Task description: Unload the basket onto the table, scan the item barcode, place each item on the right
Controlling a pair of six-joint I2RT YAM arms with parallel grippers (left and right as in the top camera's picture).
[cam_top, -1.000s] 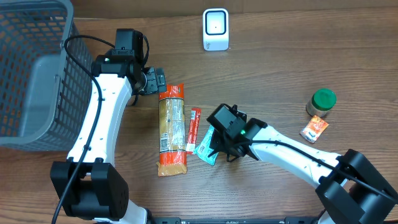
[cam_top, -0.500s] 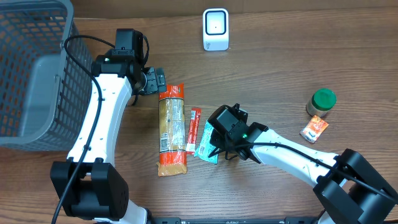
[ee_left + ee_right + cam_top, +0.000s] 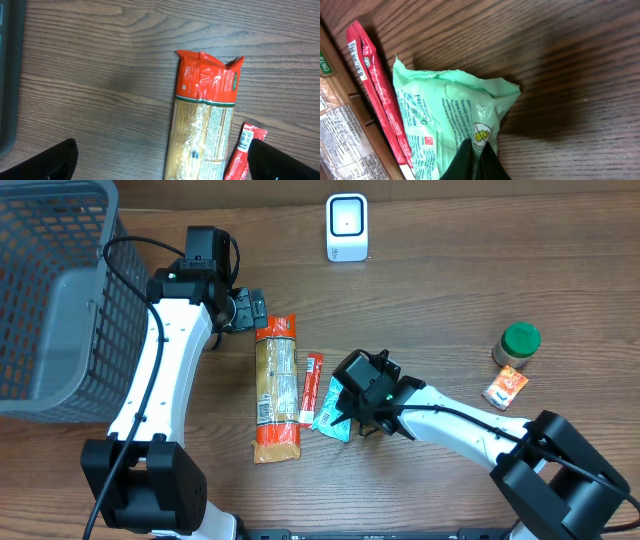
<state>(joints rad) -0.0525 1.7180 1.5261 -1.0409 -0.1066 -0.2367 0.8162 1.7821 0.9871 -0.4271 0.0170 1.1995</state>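
A mint-green packet point(image 3: 327, 418) point(image 3: 445, 117) lies on the wooden table, right of a thin red stick sachet point(image 3: 311, 388) point(image 3: 375, 90). My right gripper point(image 3: 347, 406) point(image 3: 476, 156) is shut on the packet's right edge, and the film is bunched between the two black fingertips. No barcode shows on the packet's upper face. The white scanner point(image 3: 347, 227) stands at the table's far edge. My left gripper point(image 3: 250, 310) point(image 3: 165, 162) hangs wide open over the top end of a long pasta packet point(image 3: 277, 390) point(image 3: 205, 115) with nothing between its fingers.
A grey mesh basket point(image 3: 50, 300) fills the far left. At the right stand a green-lidded jar point(image 3: 518, 345) and a small orange sachet point(image 3: 505, 389). The pasta packet, red stick and green packet lie side by side.
The right gripper's jaws have closed from part open to pinching the green packet's edge. The left arm has not moved.
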